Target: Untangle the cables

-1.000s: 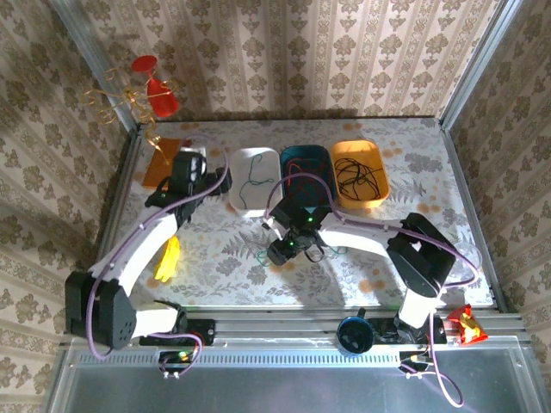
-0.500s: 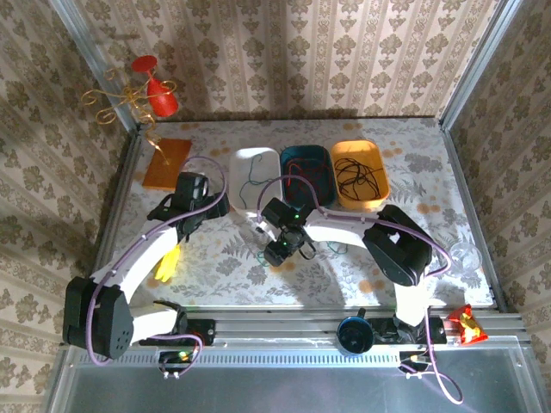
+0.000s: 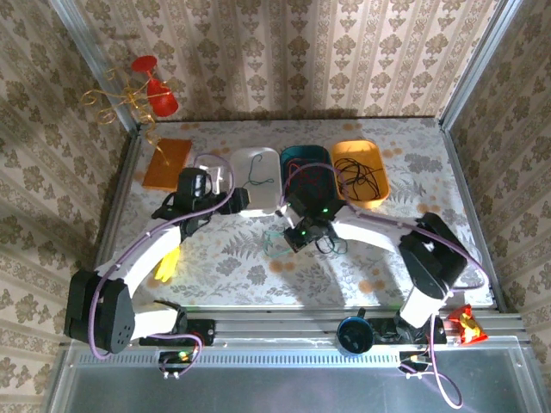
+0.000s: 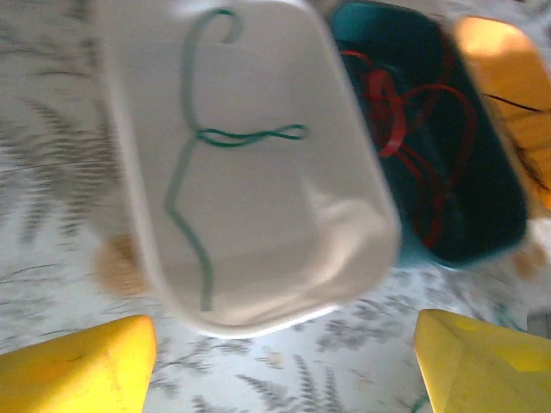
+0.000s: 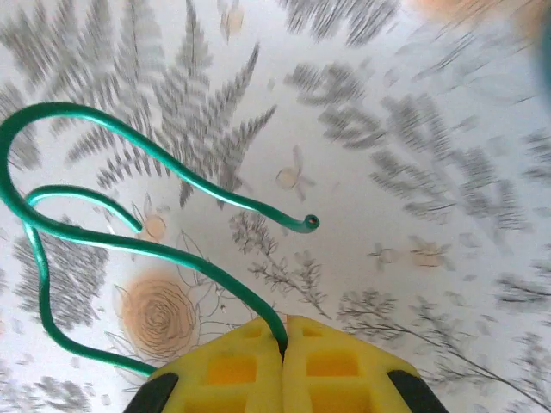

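One green cable point(image 4: 202, 138) already in white tray point(image 4: 362, 258); right gripper point(image 5: 284, 334) pinches second green cable point(image 5: 129, 245) near tray, undelivered; left gripper point(image 4: 280, 344) wide, empty.

No text, label, brand, number or sign can be read in any of the views. The red and yellow packet point(image 3: 469, 323) at the near right corner of the bench has coloured markings on it, but they are too small to make out.
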Action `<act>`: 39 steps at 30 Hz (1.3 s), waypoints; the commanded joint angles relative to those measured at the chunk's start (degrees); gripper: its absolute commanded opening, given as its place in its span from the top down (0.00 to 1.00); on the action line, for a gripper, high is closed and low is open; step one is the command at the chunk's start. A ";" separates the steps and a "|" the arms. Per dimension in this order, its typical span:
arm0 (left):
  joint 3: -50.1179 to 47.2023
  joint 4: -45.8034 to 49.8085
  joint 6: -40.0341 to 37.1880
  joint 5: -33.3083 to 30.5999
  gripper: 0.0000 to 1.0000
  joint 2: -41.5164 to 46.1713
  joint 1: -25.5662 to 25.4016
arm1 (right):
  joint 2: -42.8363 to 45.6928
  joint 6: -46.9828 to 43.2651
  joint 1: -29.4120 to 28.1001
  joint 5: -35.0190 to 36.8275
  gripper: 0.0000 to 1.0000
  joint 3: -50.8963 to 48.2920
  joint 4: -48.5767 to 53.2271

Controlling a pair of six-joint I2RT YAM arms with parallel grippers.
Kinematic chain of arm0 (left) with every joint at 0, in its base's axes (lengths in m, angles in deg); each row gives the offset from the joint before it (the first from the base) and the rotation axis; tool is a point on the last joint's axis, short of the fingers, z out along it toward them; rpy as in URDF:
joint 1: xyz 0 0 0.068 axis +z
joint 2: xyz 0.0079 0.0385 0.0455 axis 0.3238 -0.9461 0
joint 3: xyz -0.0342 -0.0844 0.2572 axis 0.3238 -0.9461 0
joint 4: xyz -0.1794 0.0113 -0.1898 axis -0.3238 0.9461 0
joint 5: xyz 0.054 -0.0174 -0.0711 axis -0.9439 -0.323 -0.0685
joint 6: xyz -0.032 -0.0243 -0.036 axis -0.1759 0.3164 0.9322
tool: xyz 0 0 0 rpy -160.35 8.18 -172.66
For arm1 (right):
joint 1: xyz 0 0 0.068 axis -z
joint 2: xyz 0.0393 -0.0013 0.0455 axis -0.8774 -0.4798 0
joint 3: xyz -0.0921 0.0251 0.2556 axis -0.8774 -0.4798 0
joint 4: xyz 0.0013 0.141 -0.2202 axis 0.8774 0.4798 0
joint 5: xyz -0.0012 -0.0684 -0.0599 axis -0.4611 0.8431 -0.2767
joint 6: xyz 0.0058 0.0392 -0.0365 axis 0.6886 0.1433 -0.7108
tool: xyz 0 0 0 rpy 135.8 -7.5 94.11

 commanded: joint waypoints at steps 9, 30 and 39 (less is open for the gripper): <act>-0.11 -9.79 -1.06 18.26 0.30 -5.09 -6.26 | 8.40 12.34 5.67 -7.62 1.00 -2.88 -10.47; -4.92 -19.57 4.49 8.69 1.00 -7.42 -7.36 | 14.75 36.27 13.59 -0.21 1.00 -12.85 -25.25; -5.94 -22.67 6.82 7.71 0.91 -7.86 -6.68 | 8.34 35.80 12.71 0.95 1.00 -4.55 -21.06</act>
